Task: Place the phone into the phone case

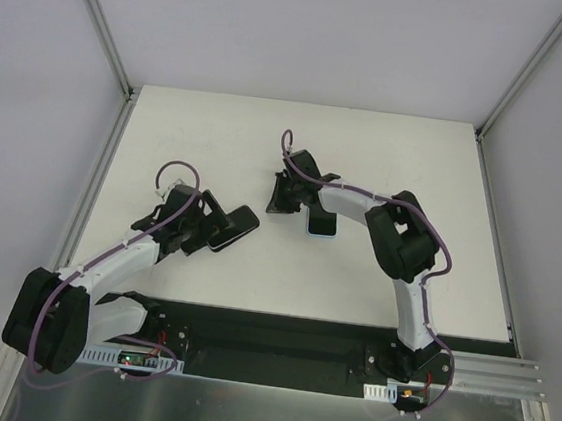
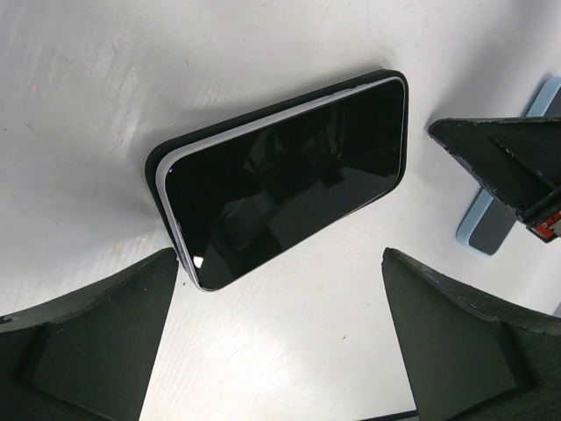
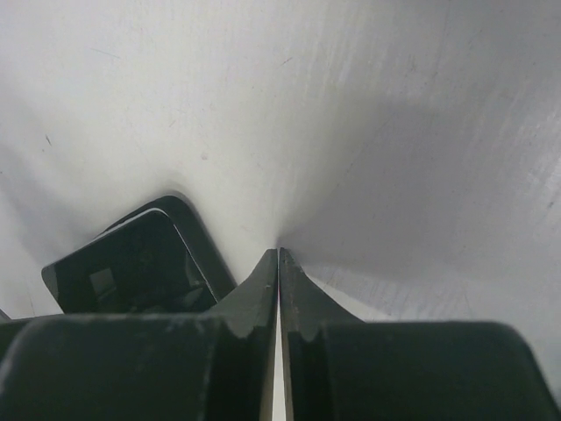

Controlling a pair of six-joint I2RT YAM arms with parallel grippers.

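A black phone [image 2: 285, 180] with a silver edge lies screen up on a black phone case [image 2: 156, 171]. The case rim shows along its far and left sides, where the silver edge stands above it. In the top view the phone [image 1: 236, 228] lies left of centre. My left gripper [image 2: 280, 351] is open and empty. Its fingers [image 2: 88, 338] straddle bare table just short of the phone's near corner, and it shows in the top view [image 1: 202, 226]. My right gripper [image 3: 278, 256] is shut on nothing and rests on the table right of the phone [image 3: 131, 263]. It shows in the top view [image 1: 278, 200].
A light-blue flat object [image 1: 322, 224] lies under the right arm, seen at the right edge of the left wrist view [image 2: 489, 226]. White walls enclose the table on three sides. A black strip [image 1: 277, 341] runs along the near edge by the arm bases.
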